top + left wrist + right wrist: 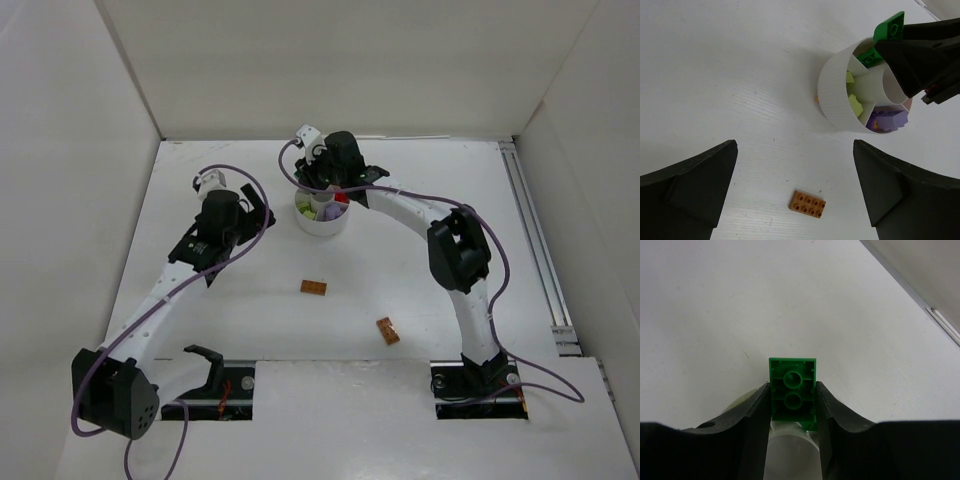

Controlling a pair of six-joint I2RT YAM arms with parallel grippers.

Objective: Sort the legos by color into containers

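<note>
Right gripper [792, 401] pinches a green lego [792, 385] by its sides, jaws narrowed onto it, just above the far rim of the white dish [836, 95], by the wedge where another green brick [869, 56] lies. Judging by that, the drop is in hand: the jaws need to part squarely over that wedge. Left gripper [795, 150] hangs wide open and empty near the dish, off to the back left of an orange-brown lego [807, 203] on the table [715, 75].

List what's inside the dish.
Its wedges hold a green brick, pale yellow-green bricks and purple bricks. The right gripper, gripping another green brick, hides the far wedges.
</note>
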